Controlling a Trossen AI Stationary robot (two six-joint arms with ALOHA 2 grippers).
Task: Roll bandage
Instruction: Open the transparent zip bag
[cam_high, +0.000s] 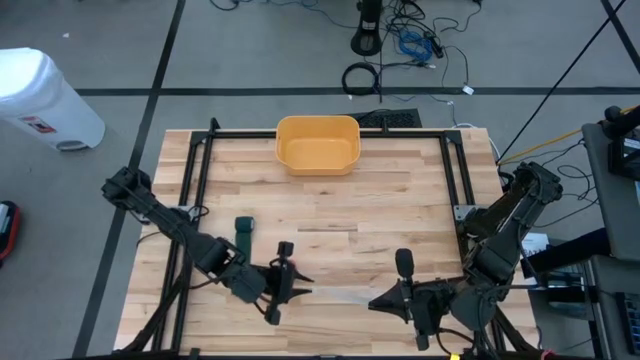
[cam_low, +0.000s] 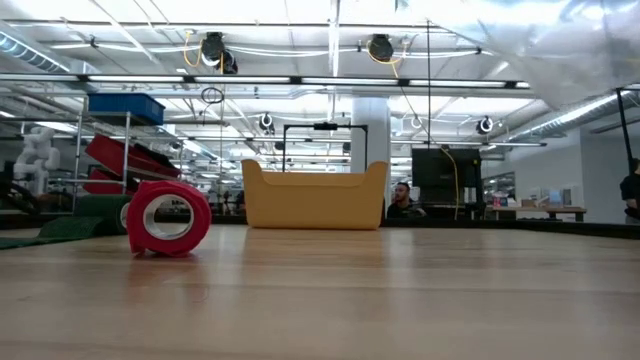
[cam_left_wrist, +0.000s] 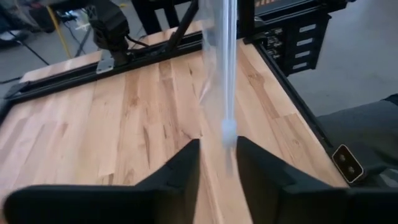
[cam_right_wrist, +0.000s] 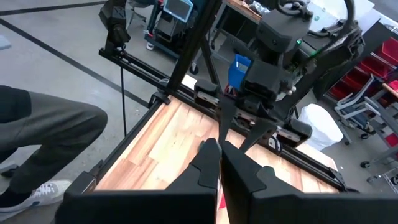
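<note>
Bandage (cam_high: 340, 295) hangs loose between both tools above the surface (cam_high: 390, 200), presumably for rolling. Right tool (cam_high: 378, 301) is clamped on one end; left tool (cam_high: 300, 290) is parted around the other.

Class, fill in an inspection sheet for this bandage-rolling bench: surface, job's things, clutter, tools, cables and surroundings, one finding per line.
Surface: wooden table, black frame around it.
Job's things: pale bandage strip hanging loose between both tools.
Clutter: yellow bin at the far edge; dark green roll near the left arm; red roll in the low view.
Grippers: left tool part open around the strip; right tool shut on the strip.
Cables: loose cables on the floor beyond the table.
Surroundings: white container on the floor; a person's leg beside the table.
</note>
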